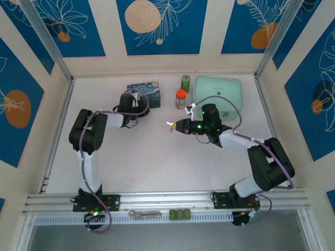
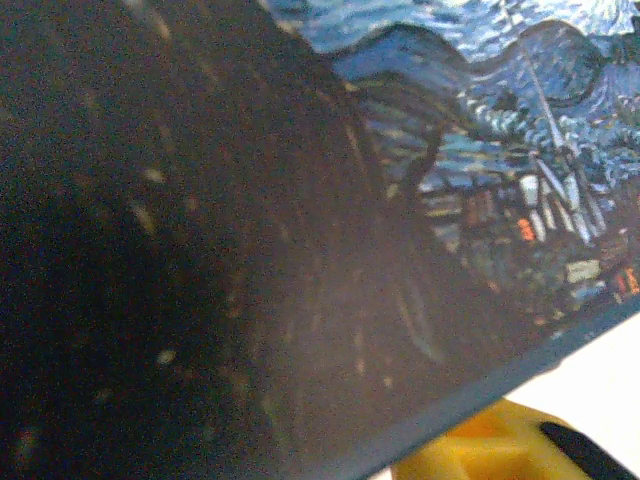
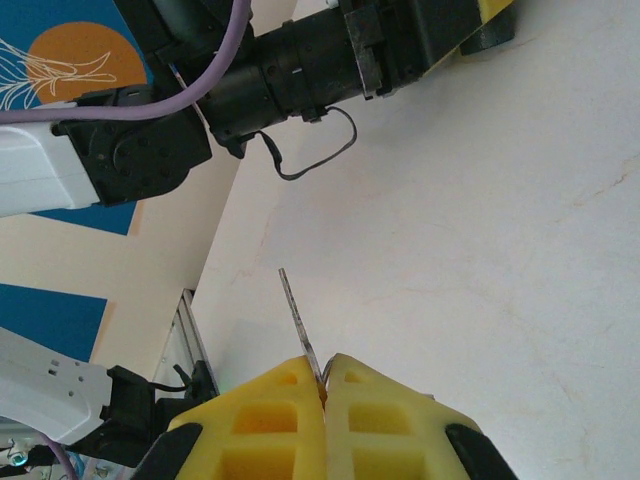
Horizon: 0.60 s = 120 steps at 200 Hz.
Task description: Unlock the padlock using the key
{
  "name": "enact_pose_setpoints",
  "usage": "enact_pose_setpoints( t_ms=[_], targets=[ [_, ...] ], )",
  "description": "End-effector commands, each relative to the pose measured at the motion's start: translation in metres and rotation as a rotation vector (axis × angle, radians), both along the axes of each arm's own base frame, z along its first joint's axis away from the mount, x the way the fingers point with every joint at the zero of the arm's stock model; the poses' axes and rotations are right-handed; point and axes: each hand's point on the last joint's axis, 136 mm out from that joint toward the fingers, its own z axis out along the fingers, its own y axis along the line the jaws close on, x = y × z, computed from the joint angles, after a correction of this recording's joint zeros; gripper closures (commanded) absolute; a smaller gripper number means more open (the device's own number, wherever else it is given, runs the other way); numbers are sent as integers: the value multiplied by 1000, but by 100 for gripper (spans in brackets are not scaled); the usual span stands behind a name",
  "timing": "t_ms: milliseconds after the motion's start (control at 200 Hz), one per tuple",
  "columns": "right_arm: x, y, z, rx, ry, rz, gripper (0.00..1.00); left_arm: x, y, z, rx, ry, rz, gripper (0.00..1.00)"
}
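The key (image 3: pixel 298 320) is a thin silvery blade that sticks up and to the left from between the yellow fingertips of my right gripper (image 3: pixel 325 362), which is shut on it. In the top view my right gripper (image 1: pixel 170 125) hangs over the middle of the table and points left. My left gripper (image 1: pixel 137 100) is pressed against the near left part of the blue starry-night painted box (image 1: pixel 149 89). In the left wrist view the box lid (image 2: pixel 500 150) lies very close, with one yellow finger (image 2: pixel 480 450) under its edge. The padlock is hidden.
An orange-capped bottle (image 1: pixel 180 98) and a green bottle (image 1: pixel 186 82) stand right of the box. A mint green pouch (image 1: pixel 218 95) lies at the back right. A flat grey metal tool (image 1: pixel 145 213) and green pieces (image 1: pixel 180 214) rest on the front rail.
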Motion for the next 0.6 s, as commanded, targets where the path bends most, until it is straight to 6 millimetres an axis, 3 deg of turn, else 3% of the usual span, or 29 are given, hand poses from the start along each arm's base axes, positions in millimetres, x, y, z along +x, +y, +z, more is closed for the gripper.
enact_pose_setpoints(
  t_ms=[0,170,265,595],
  targets=[
    [1,1,-4,-9,17,-3,100,-9,-14,-12,-57,44,-49,69],
    [3,-1,-9,-20,29,-22,100,-14,-20,-2,-125,63,-50,92],
    [4,-2,-14,-31,46,-36,100,-19,-21,9,-177,82,-32,100],
    [13,-3,-44,-10,212,-132,100,-45,-45,75,-671,137,-9,100]
  ],
)
